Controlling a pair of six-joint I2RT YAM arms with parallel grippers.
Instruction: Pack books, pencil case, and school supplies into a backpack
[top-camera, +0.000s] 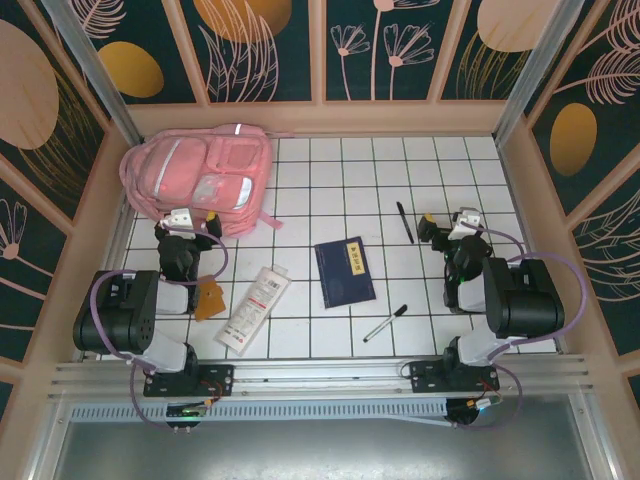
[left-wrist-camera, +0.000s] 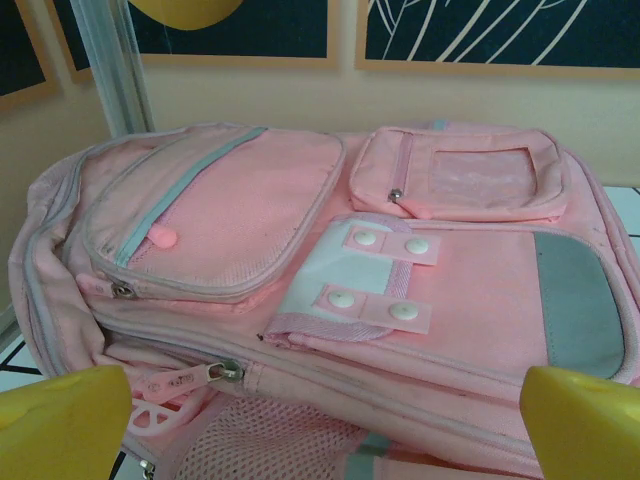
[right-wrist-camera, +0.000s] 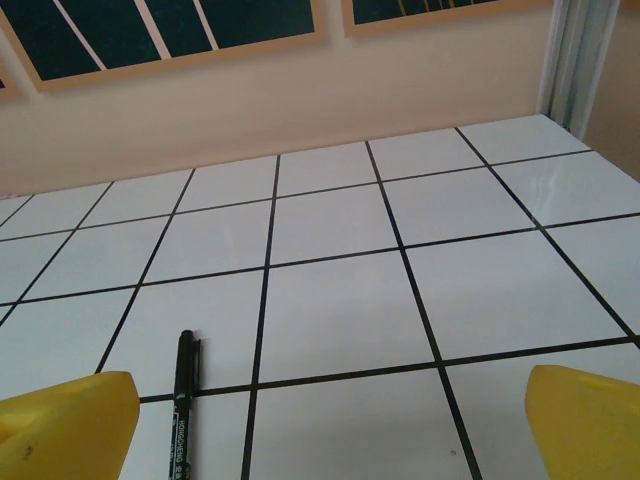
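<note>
While left end effector (top-camera: 187, 225), right end effector (top-camera: 455, 228) sit wide, empty: you tug zipper (left-wrist-camera: 222, 372) one-handed, pink backpack (left-wrist-camera: 480, 290) may slide.

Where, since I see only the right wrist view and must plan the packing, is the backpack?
Observer: The backpack lies at the table's far left corner, right in front of the left gripper, whose jaws stand open.
Operator: Is it unzipped?
Observer: In the left wrist view, the zippers that show look closed.
Operator: Where's the book, relative to my pen?
Observer: The navy book lies flat mid-table, left of that pen and nearer the arm bases.
</note>
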